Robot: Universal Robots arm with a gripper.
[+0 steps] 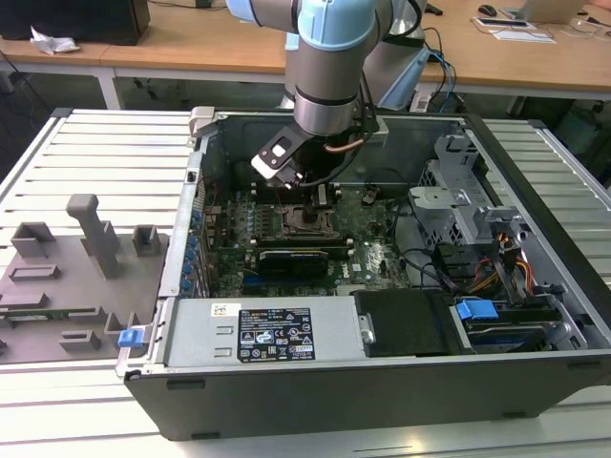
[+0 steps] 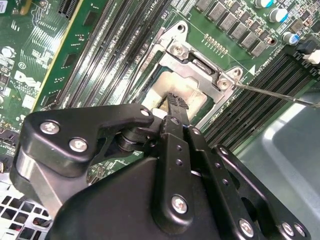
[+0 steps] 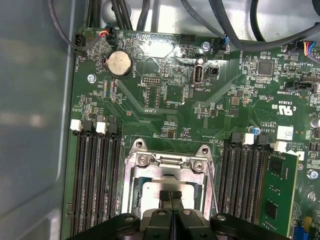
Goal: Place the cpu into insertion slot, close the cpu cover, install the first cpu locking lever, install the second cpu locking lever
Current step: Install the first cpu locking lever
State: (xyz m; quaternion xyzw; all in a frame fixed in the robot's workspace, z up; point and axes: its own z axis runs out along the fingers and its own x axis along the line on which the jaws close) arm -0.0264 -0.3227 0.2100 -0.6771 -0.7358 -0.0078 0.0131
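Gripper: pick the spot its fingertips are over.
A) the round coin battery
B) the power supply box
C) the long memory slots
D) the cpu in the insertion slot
D: in the first wrist view the gripper has its fingertips meeting directly over the silver cpu.

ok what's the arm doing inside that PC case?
The arm's gripper hangs inside the open PC case, fingertips together above the cpu and its metal top. The cpu sits in the insertion slot, with the cpu cover apparently lying flat around it. One thin locking lever juts out sideways, seemingly unlatched.
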